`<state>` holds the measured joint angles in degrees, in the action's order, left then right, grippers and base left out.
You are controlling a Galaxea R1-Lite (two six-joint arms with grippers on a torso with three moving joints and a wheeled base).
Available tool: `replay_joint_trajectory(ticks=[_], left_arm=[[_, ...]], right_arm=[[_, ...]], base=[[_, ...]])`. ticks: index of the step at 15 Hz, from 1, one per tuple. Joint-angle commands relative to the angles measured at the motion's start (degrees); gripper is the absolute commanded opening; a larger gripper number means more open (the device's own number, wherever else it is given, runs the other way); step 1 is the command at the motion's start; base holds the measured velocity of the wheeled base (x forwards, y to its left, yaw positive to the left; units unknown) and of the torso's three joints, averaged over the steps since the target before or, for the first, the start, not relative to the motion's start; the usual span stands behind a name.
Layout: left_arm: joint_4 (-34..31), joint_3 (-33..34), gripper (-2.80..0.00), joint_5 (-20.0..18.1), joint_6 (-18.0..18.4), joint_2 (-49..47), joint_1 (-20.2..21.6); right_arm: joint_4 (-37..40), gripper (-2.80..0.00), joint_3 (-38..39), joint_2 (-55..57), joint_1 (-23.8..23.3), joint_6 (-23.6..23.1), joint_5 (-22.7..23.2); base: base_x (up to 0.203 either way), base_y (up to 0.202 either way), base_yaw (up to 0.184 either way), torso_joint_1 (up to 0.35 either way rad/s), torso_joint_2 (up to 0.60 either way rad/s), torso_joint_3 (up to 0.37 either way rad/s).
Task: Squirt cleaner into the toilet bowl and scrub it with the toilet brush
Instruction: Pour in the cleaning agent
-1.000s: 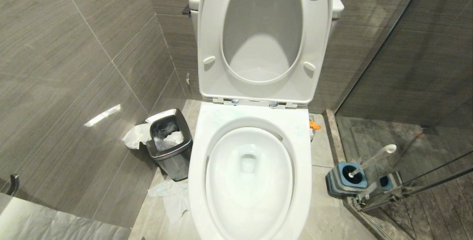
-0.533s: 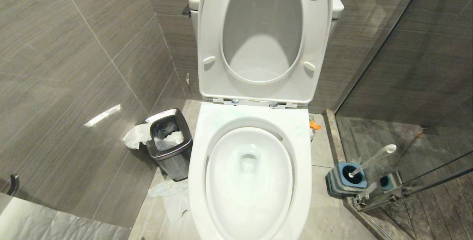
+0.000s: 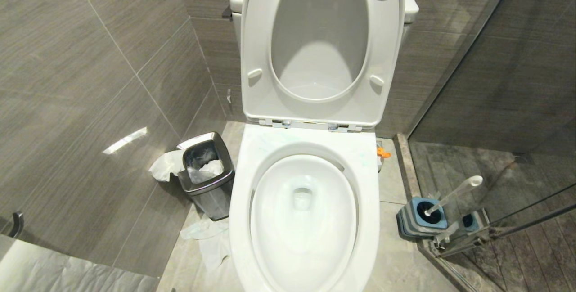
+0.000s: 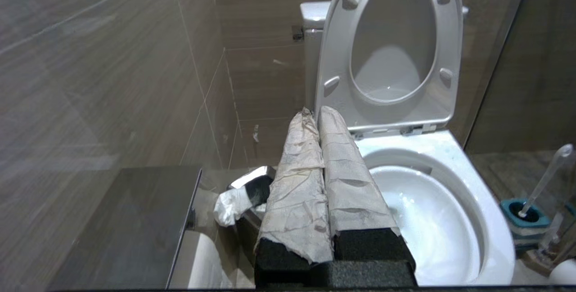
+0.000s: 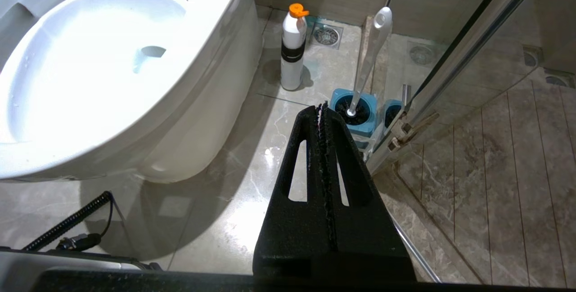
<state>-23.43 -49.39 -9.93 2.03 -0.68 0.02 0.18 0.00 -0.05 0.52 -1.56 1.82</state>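
Observation:
The white toilet bowl (image 3: 238, 220) stands open in the middle of the head view, its seat and lid (image 3: 252, 58) raised. Faint turquoise streaks of cleaner (image 3: 270, 144) tint the back of the rim. The toilet brush (image 3: 452, 195) stands in its blue-grey holder (image 3: 420, 217) on the floor right of the toilet. Neither gripper shows in the head view. My left gripper (image 4: 317, 112), its fingers wrapped in white cloth, is shut and empty, hanging left of the bowl (image 4: 454, 157). My right gripper (image 5: 321, 107) is shut and empty, well above the floor, short of the brush (image 5: 371, 53).
A steel waste bin (image 3: 207, 175) with tissue stands left of the toilet, with paper on the floor (image 3: 211, 238) beside it. A white bottle with an orange cap (image 5: 292, 53) stands behind the toilet's right side. A glass shower partition (image 3: 495, 103) closes the right.

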Motion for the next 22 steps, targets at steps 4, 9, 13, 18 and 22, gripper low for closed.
replay_joint_trajectory(ticks=[4, 9, 13, 18, 22], left_arm=[[4.1, 11.9, -2.80, 3.4, 4.1, 0.6, 0.0], [30.6, 32.7, -2.80, 5.8, 5.4, 0.6, 0.0], [38.6, 44.3, -2.80, 10.6, 6.5, 0.7, 0.0], [34.7, 49.5, -2.80, 10.8, 7.4, 0.6, 0.1], [26.0, 49.5, -2.80, 9.8, 8.1, 0.6, 0.1]], right_arm=[[0.0, -2.80, 0.0, 0.0, 0.0, 0.0, 0.0], [0.0, -2.80, 0.0, 0.0, 0.0, 0.0, 0.0], [0.0, -2.80, 0.0, 0.0, 0.1, 0.0, 0.0], [0.0, -2.80, 0.0, 0.0, 0.0, 0.0, 0.0], [0.0, -2.80, 0.0, 0.0, 0.0, 0.0, 0.0]], base=[[0.000, 0.000, 0.000, 0.000, 0.00, 0.000], [0.000, 0.000, 0.000, 0.000, 0.00, 0.000], [0.000, 0.000, 0.000, 0.000, 0.00, 0.000], [0.000, 0.000, 0.000, 0.000, 0.00, 0.000], [0.000, 0.000, 0.000, 0.000, 0.00, 0.000]])
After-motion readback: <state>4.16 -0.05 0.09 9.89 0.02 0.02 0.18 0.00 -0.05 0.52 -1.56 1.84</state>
